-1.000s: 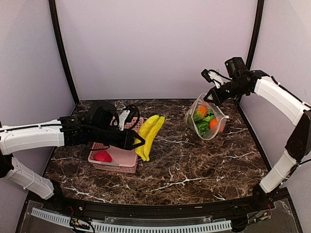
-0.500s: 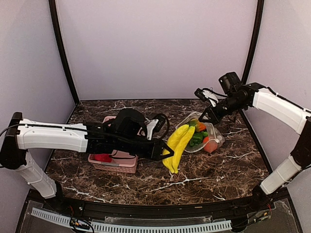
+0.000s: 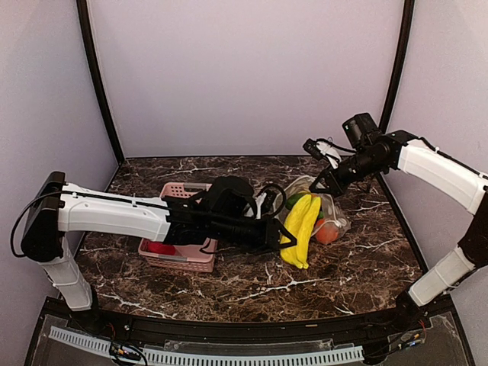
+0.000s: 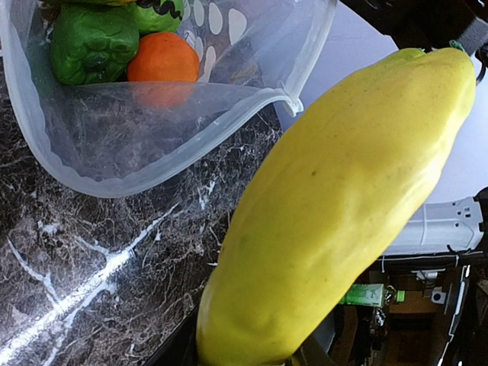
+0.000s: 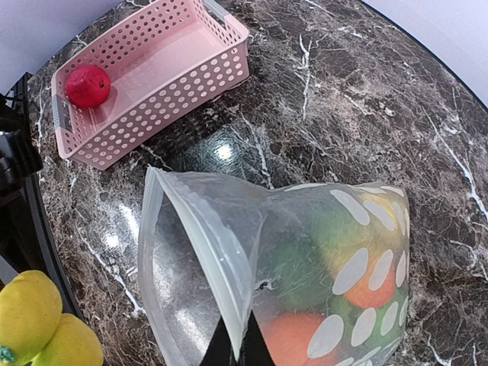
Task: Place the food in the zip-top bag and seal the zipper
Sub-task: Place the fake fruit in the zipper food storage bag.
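While the top view shows the left tool (image 3: 290,238) pinching the banana (image 3: 302,227), its wrist view reveals an orange (image 4: 162,58) inside the zip-top bag (image 4: 152,145) just ahead. The right tool (image 5: 238,347) pinches the bag's rim; beyond it sits a pink basket (image 5: 191,69) on the dark marble tabletop (image 3: 343,267), with lilac walls (image 3: 244,76) behind.
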Available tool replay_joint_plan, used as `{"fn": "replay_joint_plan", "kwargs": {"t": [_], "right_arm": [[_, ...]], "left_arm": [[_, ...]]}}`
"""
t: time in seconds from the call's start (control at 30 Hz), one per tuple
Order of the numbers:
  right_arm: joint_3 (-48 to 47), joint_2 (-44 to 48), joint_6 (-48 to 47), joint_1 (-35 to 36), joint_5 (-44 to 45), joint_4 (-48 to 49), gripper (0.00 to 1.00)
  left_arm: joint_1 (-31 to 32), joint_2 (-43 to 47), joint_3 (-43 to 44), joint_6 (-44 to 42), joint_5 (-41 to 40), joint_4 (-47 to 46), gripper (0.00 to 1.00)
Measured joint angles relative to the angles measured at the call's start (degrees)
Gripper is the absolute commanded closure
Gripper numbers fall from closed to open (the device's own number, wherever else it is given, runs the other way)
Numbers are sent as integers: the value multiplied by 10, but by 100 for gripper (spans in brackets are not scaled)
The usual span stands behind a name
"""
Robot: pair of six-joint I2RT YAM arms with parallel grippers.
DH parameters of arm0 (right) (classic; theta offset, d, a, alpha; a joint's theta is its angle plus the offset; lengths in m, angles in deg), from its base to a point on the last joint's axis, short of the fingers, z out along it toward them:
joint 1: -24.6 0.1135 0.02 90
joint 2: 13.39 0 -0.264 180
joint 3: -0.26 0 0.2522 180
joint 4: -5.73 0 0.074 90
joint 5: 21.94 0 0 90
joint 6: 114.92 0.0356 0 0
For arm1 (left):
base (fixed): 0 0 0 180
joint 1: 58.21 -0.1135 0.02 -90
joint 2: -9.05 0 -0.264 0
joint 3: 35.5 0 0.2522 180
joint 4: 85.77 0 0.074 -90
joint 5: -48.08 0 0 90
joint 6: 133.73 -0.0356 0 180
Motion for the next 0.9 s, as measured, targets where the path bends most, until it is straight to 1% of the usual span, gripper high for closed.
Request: {"fn": "replay_joint_plan", "kwargs": {"t": [0.17,0.3,0.53,0.63,0.8,0.9], "right_arm": [[0,2,1,2,-1,0,100],[8,12,2,4,-1,2,100],[27,27,0,7,18,22,100],[33,27,-1,7,31,24,100],[33,28,0,4,63,27,100],[33,28,3,5,84,33,100]], "left_arm": [[-10,-28,6,80,8,-46,92],[-25,-58,5,154,27,-114,92],[-46,-102,0,238,80,-209,95],[-49,-124,5,256,101,-238,94],[-54,-156,27,277,119,-263,99],[-57,-162,27,297,122,-285,99]]}}
